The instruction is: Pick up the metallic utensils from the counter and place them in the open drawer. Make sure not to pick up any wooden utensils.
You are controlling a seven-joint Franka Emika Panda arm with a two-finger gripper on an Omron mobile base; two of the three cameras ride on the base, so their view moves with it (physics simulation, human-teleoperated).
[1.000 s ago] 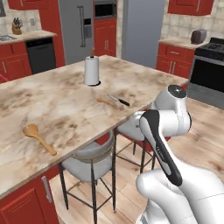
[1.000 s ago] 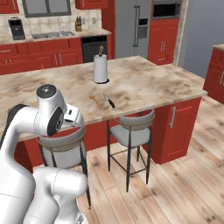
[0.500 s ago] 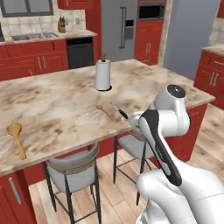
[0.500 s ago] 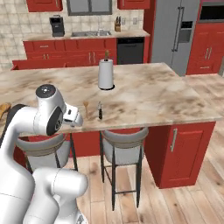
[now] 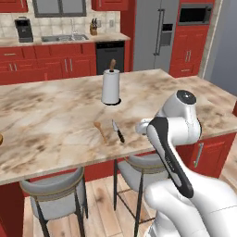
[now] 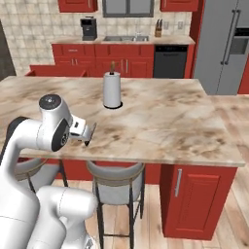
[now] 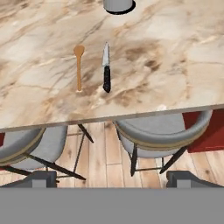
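Note:
The knife (image 7: 106, 68), black handle and silver blade, lies on the marbled counter (image 7: 166, 48) near its front edge, also seen as the knife (image 5: 118, 131). Just left of it lies a small spoon (image 7: 78, 66) that looks tan-brown, handle towards the edge. My gripper (image 7: 113, 180) hangs at the counter's front edge above the stools, short of both and touching neither, its tips wide apart with nothing between them. From the right it shows as the gripper (image 6: 89, 134) at the counter edge. The open drawer (image 6: 57, 72) juts from the far side of the island. A sliver of the wooden spoon (image 5: 1, 139) shows at the far left.
A paper towel roll (image 5: 110, 86) stands upright on the counter behind the knife. Two grey stools (image 7: 162, 131) sit under the counter's front edge. Behind are a fridge (image 5: 155, 34), a sink and a coffee maker (image 6: 88, 28) on the back counter.
The base has driven, so the whole scene has swung: the knife and small spoon now sit nearer the middle ahead of the arm. The arm's pose and the open gripper look unchanged.

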